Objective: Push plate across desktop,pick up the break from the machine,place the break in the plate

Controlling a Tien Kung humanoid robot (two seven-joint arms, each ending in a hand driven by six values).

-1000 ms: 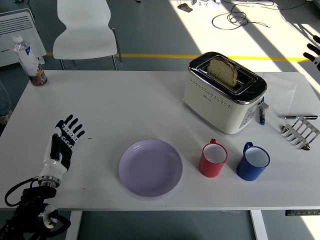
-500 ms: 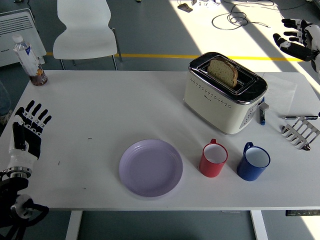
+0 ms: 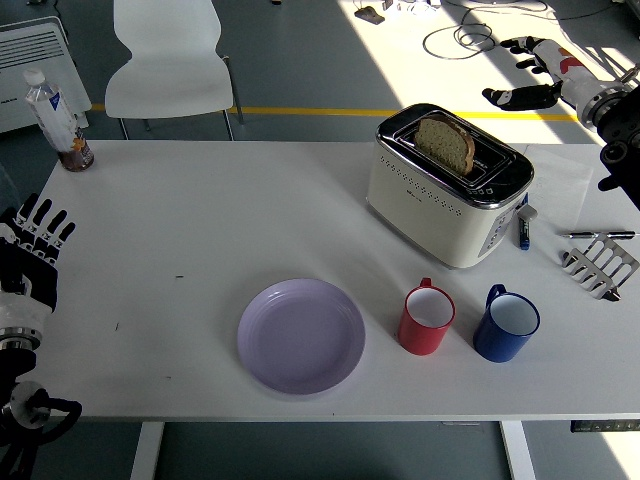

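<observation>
A lilac plate lies near the table's front edge, left of centre. A cream toaster stands at the right rear with a slice of bread sticking up out of its slot. My left hand is at the table's left edge, fingers spread, holding nothing, far from the plate. My right hand hangs in the air beyond the table's far right corner, above and right of the toaster, fingers spread and empty.
A red mug and a blue mug stand right of the plate. A metal toast rack, a pen and a marker lie at the right. A bottle stands at the far left corner. A white chair is behind.
My left hand has drawn back from the table to its left edge. My right hand has come in from the upper right toward the toaster. Plate and bread have not moved.
</observation>
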